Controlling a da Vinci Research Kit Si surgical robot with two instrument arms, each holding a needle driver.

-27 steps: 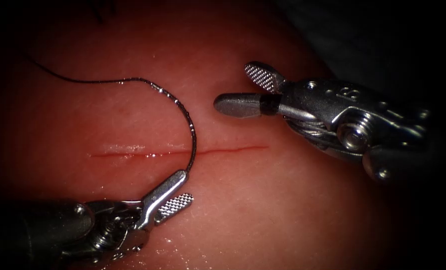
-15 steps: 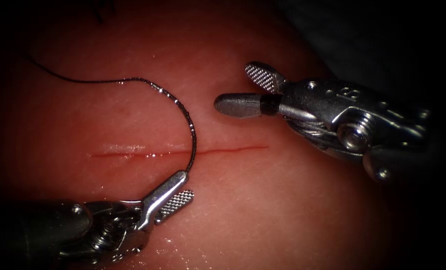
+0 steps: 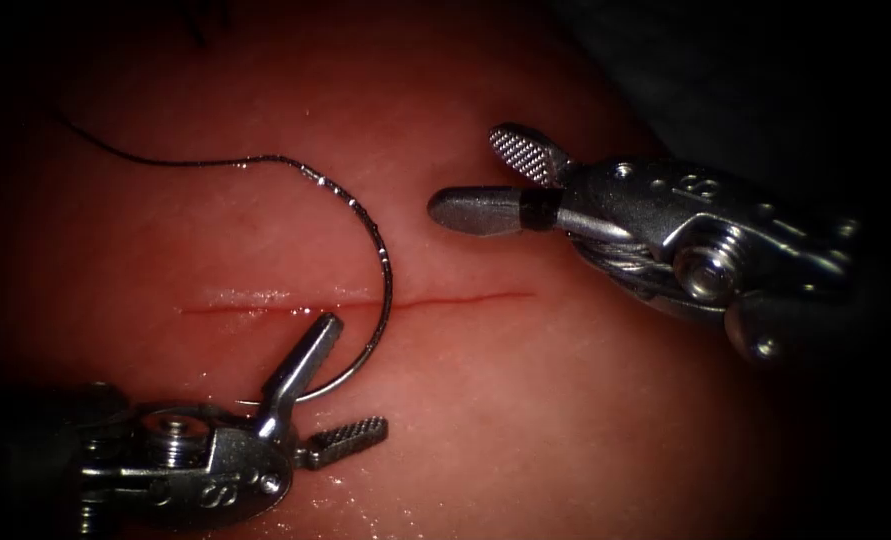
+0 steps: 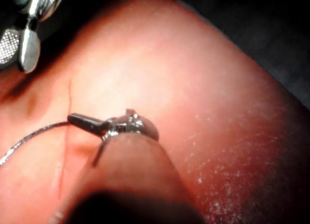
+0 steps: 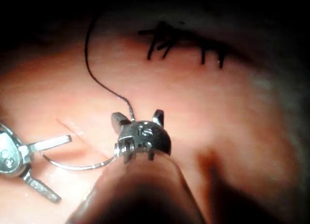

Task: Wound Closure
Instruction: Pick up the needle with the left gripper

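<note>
The tissue (image 3: pixel 565 420) has a thin red cut (image 3: pixel 465 297) running left to right. The curved needle (image 3: pixel 387 290) lies across the cut, neither tool gripping it. Its lower end passes behind the upper jaw of my left tool (image 3: pixel 355 375), whose jaws stand wide apart below the cut. Black thread (image 3: pixel 165 160) trails from the needle's upper end to the far left. Above the cut's right end, my right tool (image 3: pixel 467 172) is open and holds nothing. The left wrist view shows the left tool (image 4: pixel 82 139) beside the needle (image 4: pixel 34 134). The right wrist view shows the right tool (image 5: pixel 138 115) over the needle (image 5: pixel 77 166).
Dark knotted stitches (image 5: pixel 164 42) with cut thread ends sit on the tissue beyond the right tool, and one shows at the far edge (image 3: pixel 205 25). The tissue's edge falls away into dark ground (image 3: pixel 765 60) at the right.
My left tool has turned and shifted left, and its jaws have spread wider. The needle's lower curve is now uncovered. The needle and the right tool have hardly moved.
</note>
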